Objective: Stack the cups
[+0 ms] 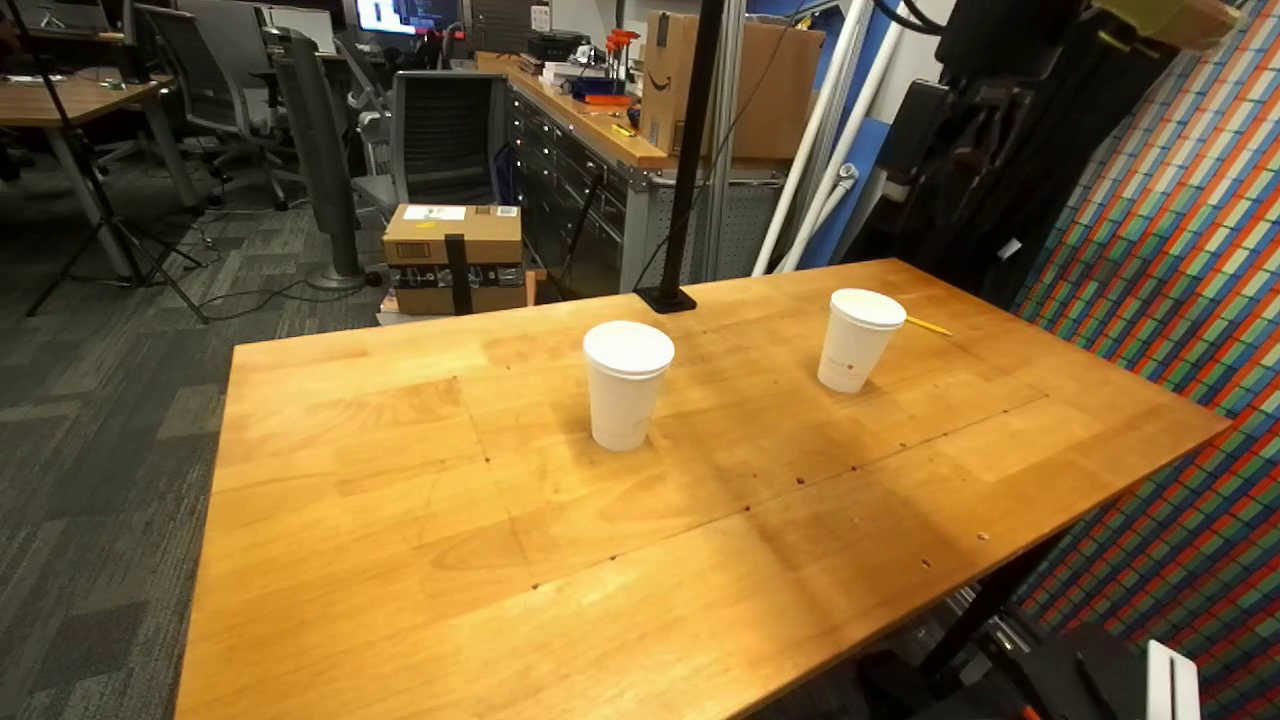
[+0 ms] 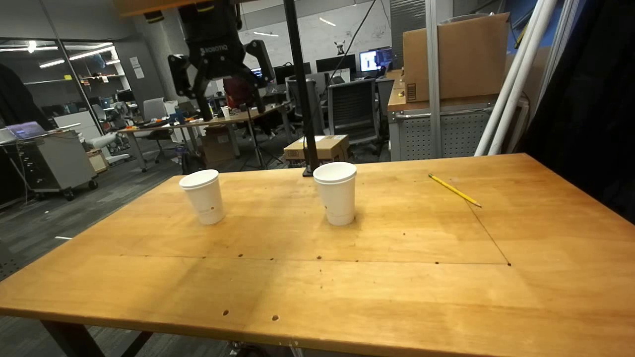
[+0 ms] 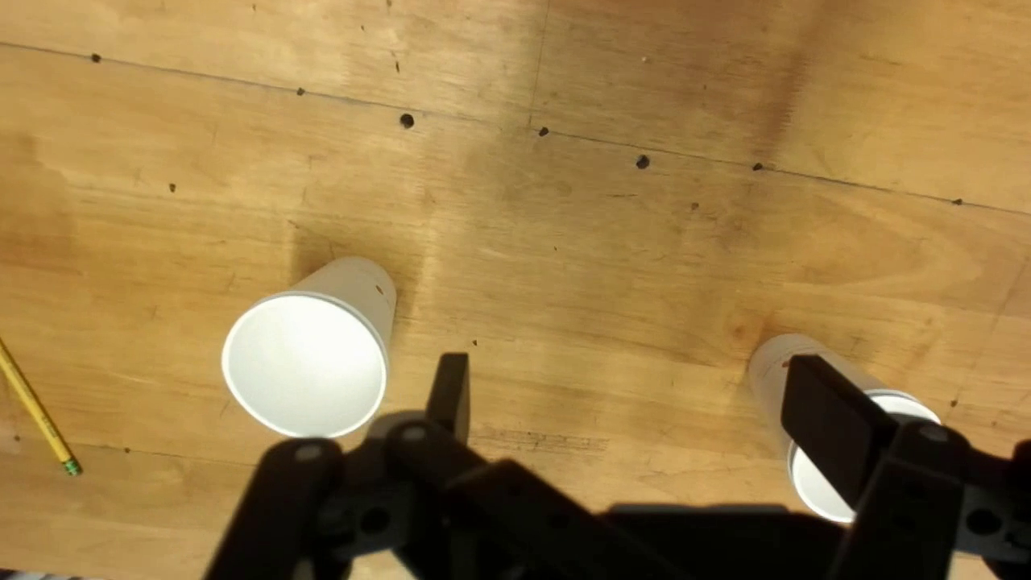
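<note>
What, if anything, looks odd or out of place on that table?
Just the yellow pencil lying loose on the table, which seems unneeded for stacking. The cup nearer it and the other cup stand upright, with no spill visible.

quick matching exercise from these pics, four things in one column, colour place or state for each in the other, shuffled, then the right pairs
Things
1. fingers
2. pencil
3. cups
4. black pole

Colour, place or state
A. yellow, lying on the table
B. rising at an edge of the table
C. spread apart, holding nothing
D. white, upright, standing apart from each other

Right pairs
1-C, 2-A, 3-D, 4-B
</note>
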`<state>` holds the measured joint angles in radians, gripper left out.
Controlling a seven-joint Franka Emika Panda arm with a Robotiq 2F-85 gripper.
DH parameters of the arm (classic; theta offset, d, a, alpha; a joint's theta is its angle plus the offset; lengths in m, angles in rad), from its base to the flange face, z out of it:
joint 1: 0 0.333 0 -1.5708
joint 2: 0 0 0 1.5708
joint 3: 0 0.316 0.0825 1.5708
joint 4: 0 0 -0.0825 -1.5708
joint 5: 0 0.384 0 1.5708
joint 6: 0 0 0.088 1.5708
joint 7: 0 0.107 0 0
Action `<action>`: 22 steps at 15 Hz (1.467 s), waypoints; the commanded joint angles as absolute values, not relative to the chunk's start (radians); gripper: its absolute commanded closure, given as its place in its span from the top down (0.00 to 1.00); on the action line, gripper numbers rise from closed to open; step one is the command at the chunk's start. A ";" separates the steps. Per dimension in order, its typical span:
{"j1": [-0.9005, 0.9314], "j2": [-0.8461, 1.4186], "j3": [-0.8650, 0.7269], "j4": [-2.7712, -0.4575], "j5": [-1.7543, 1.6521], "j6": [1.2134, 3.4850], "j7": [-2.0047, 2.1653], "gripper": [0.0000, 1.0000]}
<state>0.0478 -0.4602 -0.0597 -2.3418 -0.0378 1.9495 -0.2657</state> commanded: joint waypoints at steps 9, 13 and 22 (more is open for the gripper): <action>0.043 -0.387 -0.050 -2.312 -0.079 1.970 -0.327 1.00; 0.039 -0.387 -0.043 -2.304 -0.073 1.965 -0.276 1.00; 0.039 -0.396 -0.036 -2.328 -0.059 1.968 -0.181 1.00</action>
<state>0.0472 -0.3968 -0.0434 -2.3295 -0.0627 1.9706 -0.1785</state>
